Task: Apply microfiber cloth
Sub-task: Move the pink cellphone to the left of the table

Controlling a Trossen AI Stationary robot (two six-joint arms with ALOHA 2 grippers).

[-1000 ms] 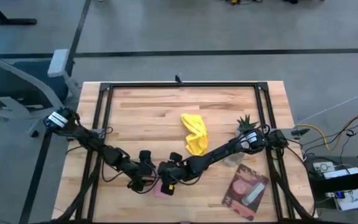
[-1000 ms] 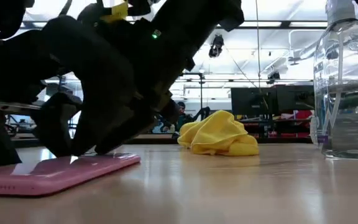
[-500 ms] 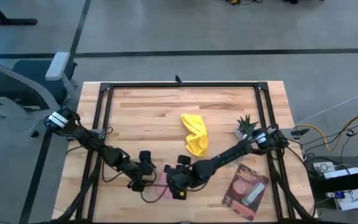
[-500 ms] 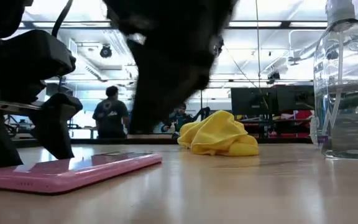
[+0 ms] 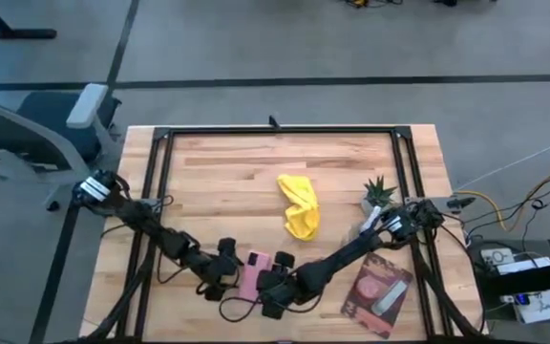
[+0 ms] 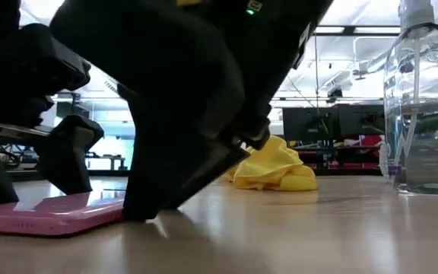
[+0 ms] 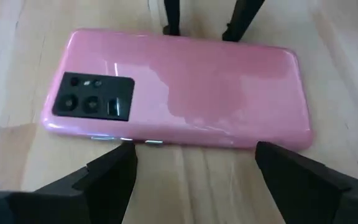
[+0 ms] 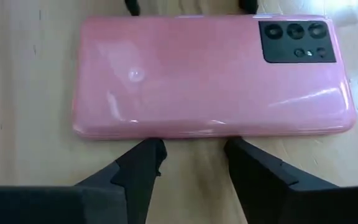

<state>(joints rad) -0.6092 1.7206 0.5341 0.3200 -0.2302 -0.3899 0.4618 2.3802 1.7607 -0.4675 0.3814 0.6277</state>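
Flanking pink phone [image 5: 253, 273]: both open jaws.

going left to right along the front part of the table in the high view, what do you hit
Left hand → pink phone → right hand → pink-and-dark packet. The yellow microfiber cloth and the small plant lie farther back, so they are left out.

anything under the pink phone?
The pink phone lies camera-side up, flat on the bare wooden table; nothing shows at its edges. Directly beneath is hidden. Both open claws flank it.
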